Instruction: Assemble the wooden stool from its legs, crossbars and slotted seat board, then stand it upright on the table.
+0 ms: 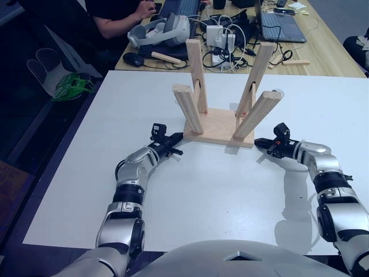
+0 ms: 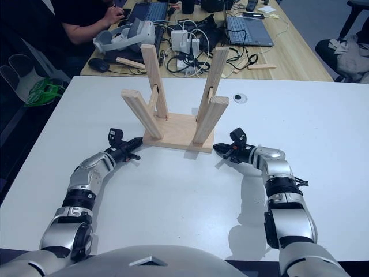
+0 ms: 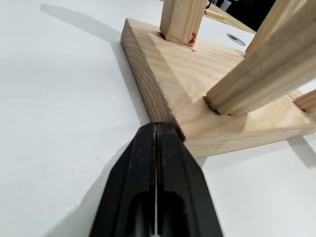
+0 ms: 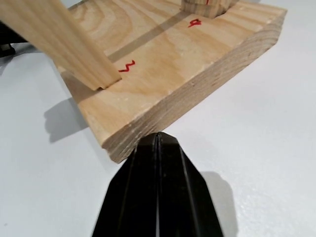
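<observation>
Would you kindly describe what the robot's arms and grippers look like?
The left arm and right arm have rounded silver-grey shells with black joints between the segments. Behind each gripper sits a small black box. The left gripper and right gripper have matte black fingers, smooth and tapering to a narrow wedge.

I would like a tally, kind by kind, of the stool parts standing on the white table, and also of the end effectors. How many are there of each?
legs: 4
crossbars: 2
seat board: 1
end effectors: 2
total: 9
</observation>
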`<state>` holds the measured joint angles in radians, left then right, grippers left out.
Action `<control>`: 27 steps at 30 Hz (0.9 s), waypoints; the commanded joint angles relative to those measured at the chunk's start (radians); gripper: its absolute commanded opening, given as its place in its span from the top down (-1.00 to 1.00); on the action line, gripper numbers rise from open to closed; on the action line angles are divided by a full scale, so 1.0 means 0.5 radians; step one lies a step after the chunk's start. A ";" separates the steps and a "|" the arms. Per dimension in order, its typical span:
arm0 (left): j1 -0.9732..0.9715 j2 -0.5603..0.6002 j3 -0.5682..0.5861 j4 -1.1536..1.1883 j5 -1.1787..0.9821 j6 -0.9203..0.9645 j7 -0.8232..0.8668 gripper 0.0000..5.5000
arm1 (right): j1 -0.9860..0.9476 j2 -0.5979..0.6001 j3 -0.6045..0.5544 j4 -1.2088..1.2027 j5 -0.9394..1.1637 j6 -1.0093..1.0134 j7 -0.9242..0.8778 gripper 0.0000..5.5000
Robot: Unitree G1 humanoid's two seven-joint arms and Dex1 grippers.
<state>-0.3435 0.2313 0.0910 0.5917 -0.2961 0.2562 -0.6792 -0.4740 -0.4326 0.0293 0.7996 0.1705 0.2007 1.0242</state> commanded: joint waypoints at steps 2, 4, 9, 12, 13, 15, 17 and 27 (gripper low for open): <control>-0.009 0.007 -0.021 0.035 -0.003 0.045 -0.076 1.00 | 0.043 0.005 0.034 -0.018 -0.019 0.106 0.031 1.00; -0.009 0.007 -0.019 0.035 -0.011 0.057 -0.102 1.00 | 0.054 -0.004 0.039 -0.029 -0.015 0.128 0.061 1.00; 0.013 0.006 -0.015 -0.028 -0.062 0.104 -0.189 1.00 | 0.097 0.006 0.015 -0.242 0.067 0.297 0.110 1.00; 0.033 0.020 -0.021 -0.096 -0.111 0.164 -0.259 1.00 | 0.114 -0.035 0.026 -0.353 0.096 0.387 0.174 1.00; 0.039 0.023 -0.023 -0.117 -0.120 0.182 -0.272 1.00 | 0.115 -0.051 0.027 -0.365 0.096 0.400 0.194 1.00; 0.053 0.027 -0.022 -0.169 -0.147 0.222 -0.293 1.00 | 0.122 -0.077 0.032 -0.400 0.101 0.434 0.234 1.00; 0.067 0.029 -0.021 -0.226 -0.172 0.265 -0.308 1.00 | 0.141 -0.092 0.036 -0.468 0.118 0.487 0.260 1.00; 0.171 0.069 -0.014 -0.550 -0.293 0.495 -0.353 1.00 | 0.254 -0.152 0.027 -0.782 0.189 0.703 0.279 1.00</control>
<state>-0.2427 0.2816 0.1032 0.3649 -0.4078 0.4861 -0.8165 -0.3407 -0.5325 0.0363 0.4538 0.2193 0.5405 1.1450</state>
